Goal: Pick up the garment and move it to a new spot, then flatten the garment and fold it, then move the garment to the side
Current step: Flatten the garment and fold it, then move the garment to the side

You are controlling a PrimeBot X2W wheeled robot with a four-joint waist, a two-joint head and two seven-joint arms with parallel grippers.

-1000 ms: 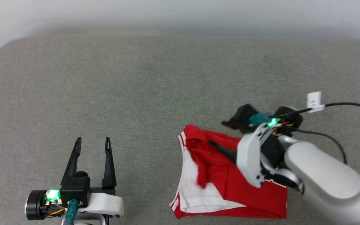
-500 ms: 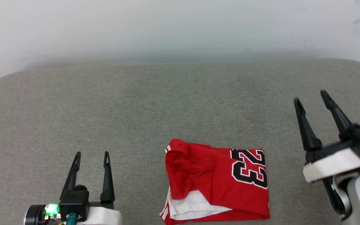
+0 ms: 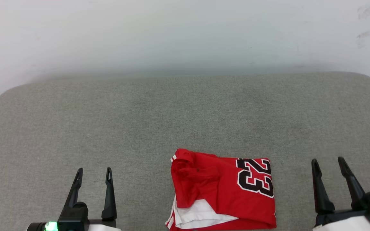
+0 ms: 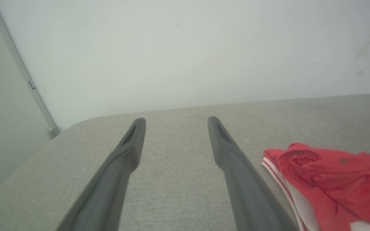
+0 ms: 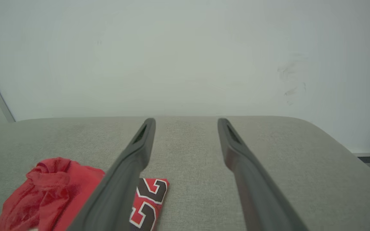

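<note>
- The right gripper was down on the garment a second ago. It has now drawn back to the lower right of the head view, well clear of the cloth.
- Its two dark fingers stand wide apart with nothing between them. The right wrist view shows the same, with only grey cushion in the gap.
- The left gripper sits at the lower left as before, also spread wide and empty, and well apart from the shirt.
- The head camera has tilted meanwhile, so more of the pale wall shows. The shirt's apparent slide down the picture is mostly that.
- With the arm gone, the garment lies as a compact red rectangle at the near edge of the cushion, between the two grippers. A black "23" faces up on its right half.
- A white sleeve peeks out at its lower left, and the collar end on the left is bunched rather than flat.
- I judge the fold is laid and released. What looks left is to grip the bundle and shift it aside, and the lumpy left end may come undone on the way.
</note>
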